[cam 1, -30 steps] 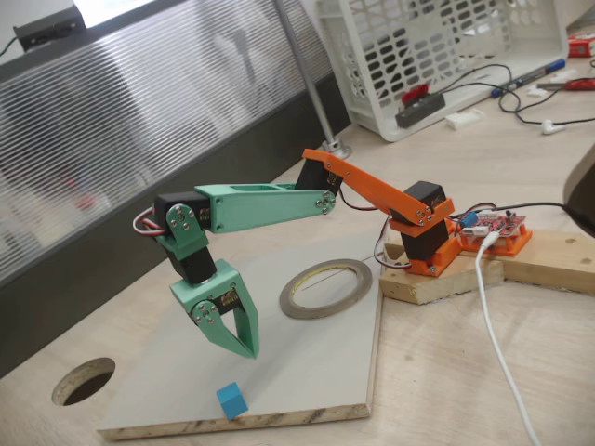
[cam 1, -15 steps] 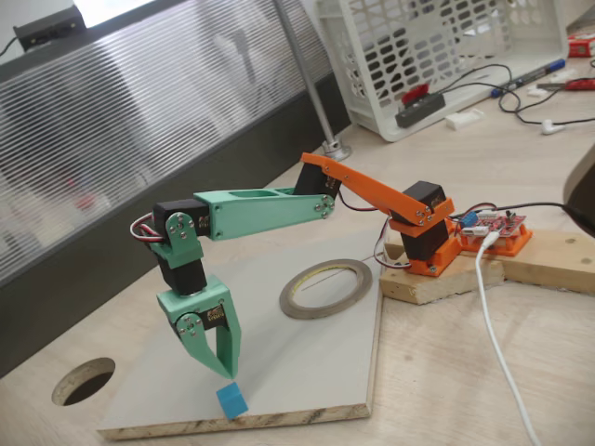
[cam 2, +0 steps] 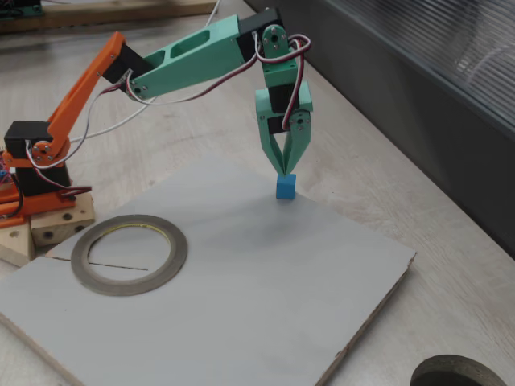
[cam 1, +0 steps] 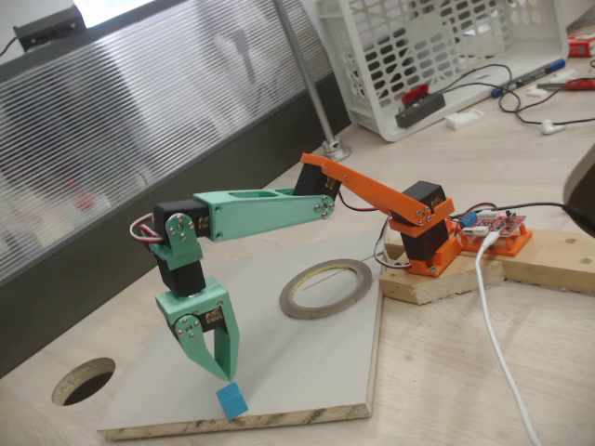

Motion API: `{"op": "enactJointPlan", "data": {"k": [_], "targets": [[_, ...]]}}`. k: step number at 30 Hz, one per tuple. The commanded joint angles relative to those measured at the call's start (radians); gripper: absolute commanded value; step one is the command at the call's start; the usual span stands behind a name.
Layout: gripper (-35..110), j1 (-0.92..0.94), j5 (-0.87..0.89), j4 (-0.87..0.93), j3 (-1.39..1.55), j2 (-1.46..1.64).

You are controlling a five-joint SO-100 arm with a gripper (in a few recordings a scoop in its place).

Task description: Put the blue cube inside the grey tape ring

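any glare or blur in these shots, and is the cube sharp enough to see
In a fixed view the blue cube is sharp under the gripper, with soft, even light and a bright blown-out patch top left; in the other fixed view the cube is also crisp, the grey tape ring casts hardly any shadow, and the board shows mild sheen.

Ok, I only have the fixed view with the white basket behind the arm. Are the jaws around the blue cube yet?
Observer: No. In a fixed view the gripper has its tips together just above the blue cube, with none of the cube between them.
Operator: Am I centred over it?
Observer: Side to side, yes. The tips point at the middle of its top face.
Operator: Anything between it and the grey tape ring?
Observer: Just bare board. The grey tape ring lies flat with nothing in its hole.
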Motion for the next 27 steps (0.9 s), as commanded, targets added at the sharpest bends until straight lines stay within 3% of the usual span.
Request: {"op": "enactJointPlan", "data": {"k": [1, 19, 22, 27], "targets": [[0, -0.012, 0.015, 0.003, -0.025, 0.046], [2, -0.015, 0.025, 0.008, -0.025, 0.049], [13, -0.015, 0.025, 0.011, -0.025, 0.051], [47, -0.015, 0.025, 0.173, -0.025, 0.051]]}}
